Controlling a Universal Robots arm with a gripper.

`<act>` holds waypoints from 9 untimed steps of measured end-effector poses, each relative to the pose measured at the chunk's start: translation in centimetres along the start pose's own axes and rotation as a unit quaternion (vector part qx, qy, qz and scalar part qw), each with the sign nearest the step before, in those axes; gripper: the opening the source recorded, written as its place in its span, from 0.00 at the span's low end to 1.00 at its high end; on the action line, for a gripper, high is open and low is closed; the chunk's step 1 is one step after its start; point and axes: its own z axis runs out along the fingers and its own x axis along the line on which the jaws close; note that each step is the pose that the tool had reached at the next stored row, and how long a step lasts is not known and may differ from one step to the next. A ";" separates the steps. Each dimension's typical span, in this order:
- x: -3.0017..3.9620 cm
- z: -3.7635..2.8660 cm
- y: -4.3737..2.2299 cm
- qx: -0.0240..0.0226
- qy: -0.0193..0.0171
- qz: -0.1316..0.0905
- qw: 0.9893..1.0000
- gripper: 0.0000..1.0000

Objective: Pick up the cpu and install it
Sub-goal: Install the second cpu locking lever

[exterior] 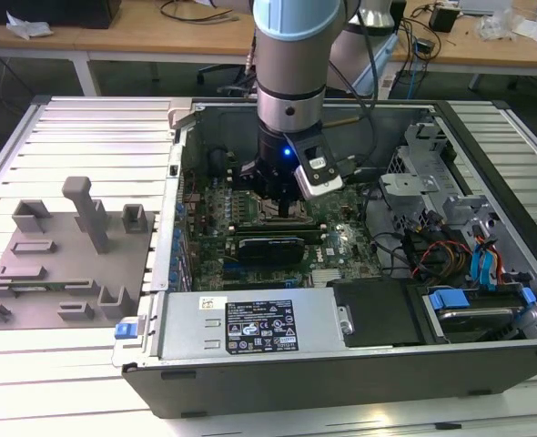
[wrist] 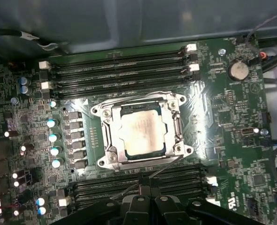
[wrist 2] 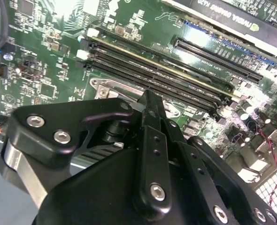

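The cpu [wrist: 143,134], a small square chip with a pale silvery top, lies flat inside the metal-framed socket [wrist: 104,137] of the green motherboard [wrist: 223,117]. My gripper [wrist: 145,183] hangs just above the board beside the socket, over the memory slots, with its black fingers together and nothing between them. In the second wrist view the gripper [wrist 2: 149,97] points at the socket frame's edge. In the exterior view the gripper [exterior: 282,208] reaches down into the open computer case over the middle of the motherboard [exterior: 341,238].
Case walls [exterior: 182,164] surround the board. A black graphics card [exterior: 270,247] lies close in front of the gripper, and a power supply [exterior: 250,325] sits in front of that. Drive cages and cables [exterior: 469,264] are on the exterior view's right. A grey tray [exterior: 50,264] with blocks and posts lies outside on the left.
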 end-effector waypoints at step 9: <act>0.53 0.74 -0.08 0.000 0.000 0.000 1.000 0.11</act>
